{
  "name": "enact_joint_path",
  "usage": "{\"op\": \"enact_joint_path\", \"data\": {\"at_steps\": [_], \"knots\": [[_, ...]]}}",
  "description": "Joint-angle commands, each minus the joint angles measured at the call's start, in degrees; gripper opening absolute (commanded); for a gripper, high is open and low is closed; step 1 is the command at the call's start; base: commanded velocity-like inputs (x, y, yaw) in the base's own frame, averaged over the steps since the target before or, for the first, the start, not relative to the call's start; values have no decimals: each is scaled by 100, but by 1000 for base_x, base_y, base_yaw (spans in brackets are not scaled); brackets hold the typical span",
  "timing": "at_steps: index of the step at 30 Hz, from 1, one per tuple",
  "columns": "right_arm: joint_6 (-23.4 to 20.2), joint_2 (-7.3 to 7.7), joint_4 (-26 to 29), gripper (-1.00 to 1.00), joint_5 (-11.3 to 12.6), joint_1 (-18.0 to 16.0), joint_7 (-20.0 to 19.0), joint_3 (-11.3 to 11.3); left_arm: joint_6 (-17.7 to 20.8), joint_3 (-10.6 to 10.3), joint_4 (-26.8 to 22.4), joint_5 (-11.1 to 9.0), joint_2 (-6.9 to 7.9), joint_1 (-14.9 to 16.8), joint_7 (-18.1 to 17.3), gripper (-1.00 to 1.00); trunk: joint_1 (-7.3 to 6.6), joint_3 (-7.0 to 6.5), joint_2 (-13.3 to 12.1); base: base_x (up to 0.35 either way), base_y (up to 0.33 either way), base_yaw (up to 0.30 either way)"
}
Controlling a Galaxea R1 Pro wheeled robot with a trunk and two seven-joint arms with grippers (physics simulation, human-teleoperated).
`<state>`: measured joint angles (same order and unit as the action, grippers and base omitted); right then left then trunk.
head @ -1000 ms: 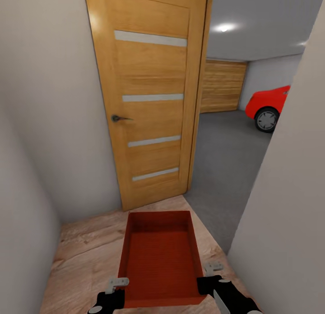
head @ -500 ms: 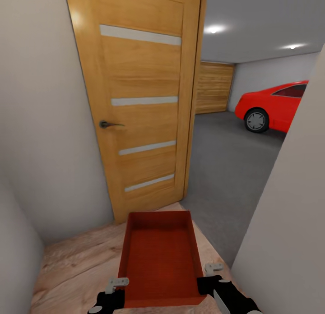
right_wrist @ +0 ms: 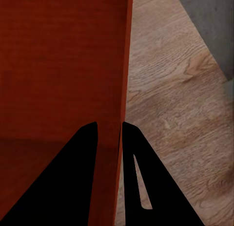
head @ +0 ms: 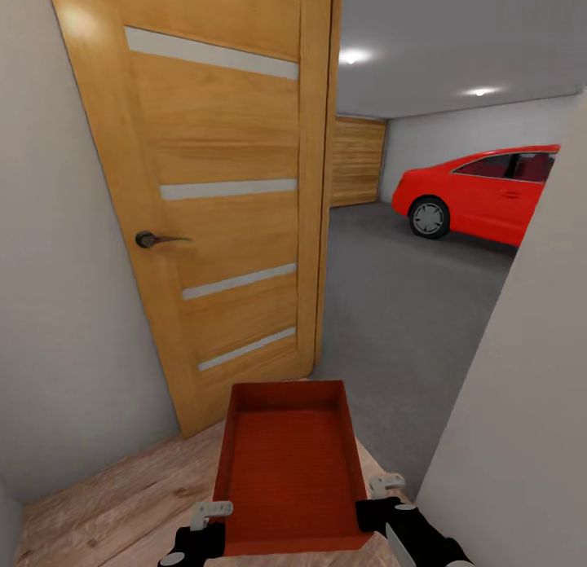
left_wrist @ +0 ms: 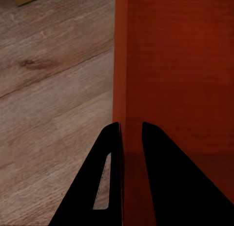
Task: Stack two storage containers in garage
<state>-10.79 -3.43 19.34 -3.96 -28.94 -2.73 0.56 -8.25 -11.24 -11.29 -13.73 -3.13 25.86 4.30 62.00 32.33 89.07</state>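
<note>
Here, in the head view, one storage container (head: 289, 461) is carried low in front of the robot, its long axis pointing ahead toward the doorway. The left gripper (head: 210, 514) and the right gripper (head: 383, 485) each pinch a side wall near the near end, so both arms share the load equally. The wooden door (head: 204, 192) stands open at the left, and past it lies the garage floor (head: 408, 306) with the red car (head: 481, 192) well beyond. The container hangs over the wood-plank floor (head: 106, 502), just short of the concrete; the opening lies ahead and slightly right. A pale wall (head: 522, 420) cuts off the right side of the garage.

In the left wrist view, the left gripper (left_wrist: 130, 138) is clamped over the container's wall (left_wrist: 170, 65), one finger on each face.

In the right wrist view, the right gripper (right_wrist: 109, 133) likewise straddles the wall (right_wrist: 58, 55), closed on it; a grey corner of concrete (right_wrist: 209, 21) shows beyond the planks
</note>
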Motion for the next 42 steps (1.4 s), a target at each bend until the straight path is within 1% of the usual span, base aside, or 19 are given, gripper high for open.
{"op": "enact_joint_path", "data": {"at_steps": [1, 6, 14, 29, 42], "knots": [[-37, 53, 17, -100, -61, -7, -17, -91, -19, -45, -4, -34, 58, -2, 45, -100, 3, 4, 2, 297, 158, -80], [-37, 53, 17, -100, -60, -7, -17, -91, -19, -45, -5, -34, 58, -2, 45, -100, 3, -6, 2, 296, 161, -119], [-37, 53, 17, -100, -53, -7, -17, -97, -25, -45, -7, -40, 58, -2, 45, -100, 3, -35, 2, 265, 146, -228], [-37, 53, 17, -100, -52, -7, -17, -93, -28, -45, -14, -42, 67, -2, 45, -100, 3, -94, 2, 33, 22, -253], [-37, 53, 17, -100, -58, -7, -17, -91, -19, -45, -14, -42, 67, -2, 45, -100, 3, -131, 2, 165, 200, -111]]}}
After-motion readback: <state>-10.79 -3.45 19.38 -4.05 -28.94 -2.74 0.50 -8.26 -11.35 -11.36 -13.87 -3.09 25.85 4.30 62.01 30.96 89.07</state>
